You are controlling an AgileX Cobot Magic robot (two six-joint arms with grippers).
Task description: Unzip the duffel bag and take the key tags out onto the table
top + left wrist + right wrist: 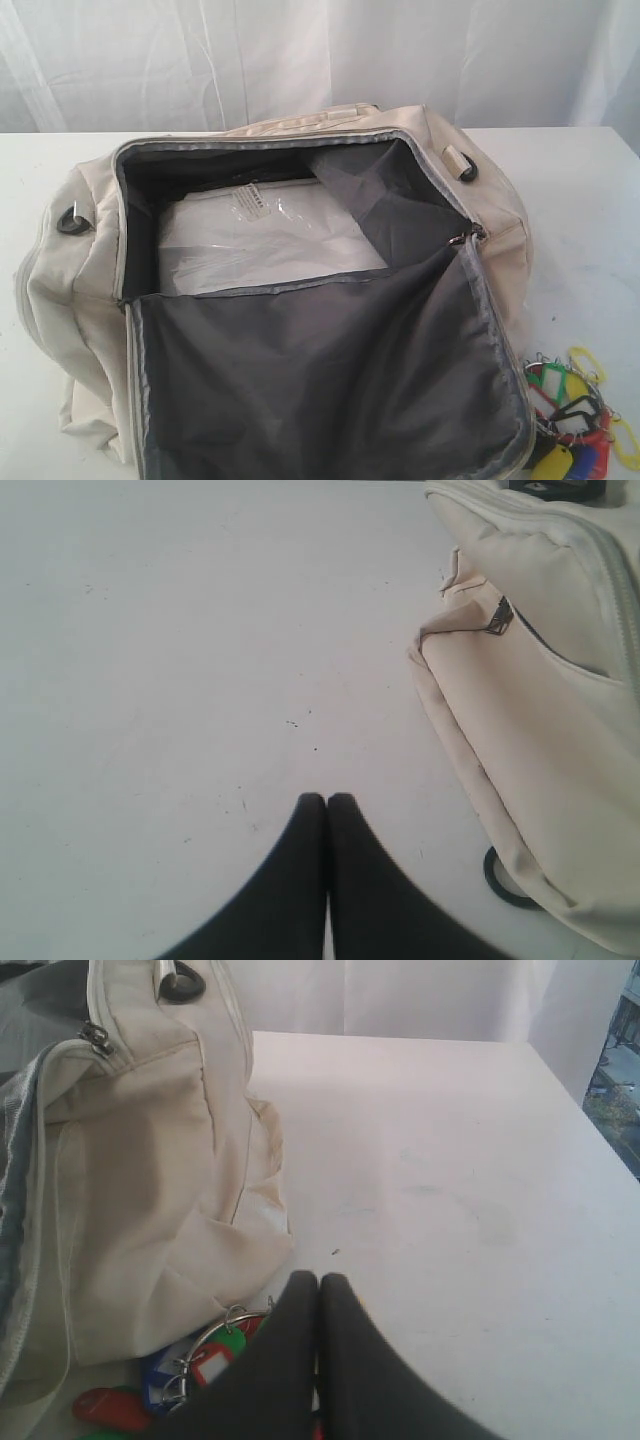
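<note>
On the tabletop point(585, 210), midway, saw one duffel bag point(330, 370) unzipped, flap laid toward the near side. Found one bunch of key tags point(572, 418) out, just beside its near right corner. Noted open room left and right. Found left fingers point(300, 880) and right fingers point(290, 1360) pressed together, holding nothing.

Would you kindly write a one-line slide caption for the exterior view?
Unzipped duffel bag on the white table, grey-lined flap folded open, key tags lying outside beside it.

White table point(580, 190) carries open duffel bag point(90, 300); key tags point(575, 420) beside it.
</note>
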